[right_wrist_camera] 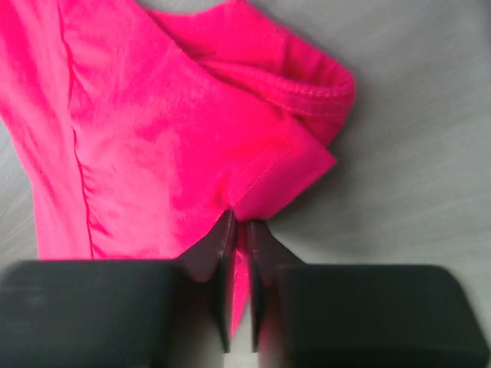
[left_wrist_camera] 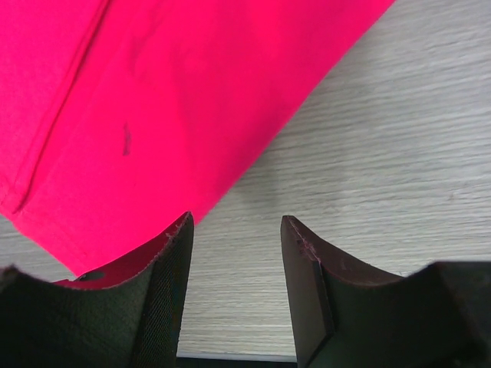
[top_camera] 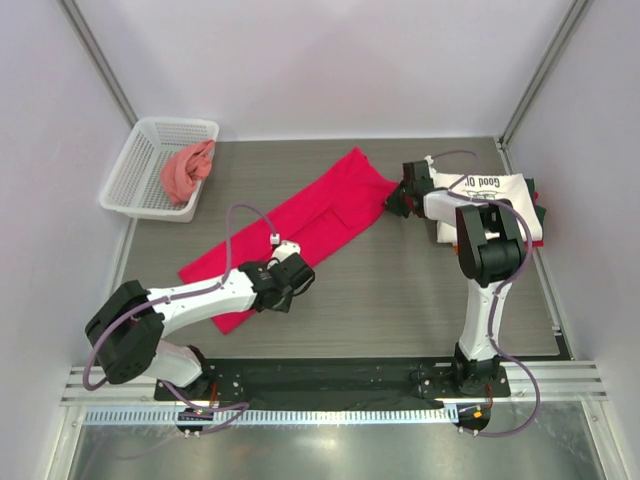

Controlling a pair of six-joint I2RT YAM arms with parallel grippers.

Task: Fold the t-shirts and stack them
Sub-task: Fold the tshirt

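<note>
The crimson-red t-shirt (top_camera: pixel 300 225) lies folded into a long strip, slanting across the table from near left to far middle. My right gripper (top_camera: pixel 397 203) is shut on its far right edge; the right wrist view shows the red cloth (right_wrist_camera: pixel 176 146) pinched between the jaws (right_wrist_camera: pixel 238 230). My left gripper (top_camera: pixel 298 283) is open and empty, low over the table beside the shirt's near edge (left_wrist_camera: pixel 153 107); its left finger (left_wrist_camera: pixel 165 276) overlaps the hem. A white t-shirt with black lettering (top_camera: pixel 500 195) lies folded at the far right on other folded shirts, under my right arm.
A white basket (top_camera: pixel 135 165) at the far left holds a crumpled orange shirt (top_camera: pixel 187 172). White walls enclose the table on the left, back and right. Bare grey table (top_camera: pixel 400 290) lies between the arms.
</note>
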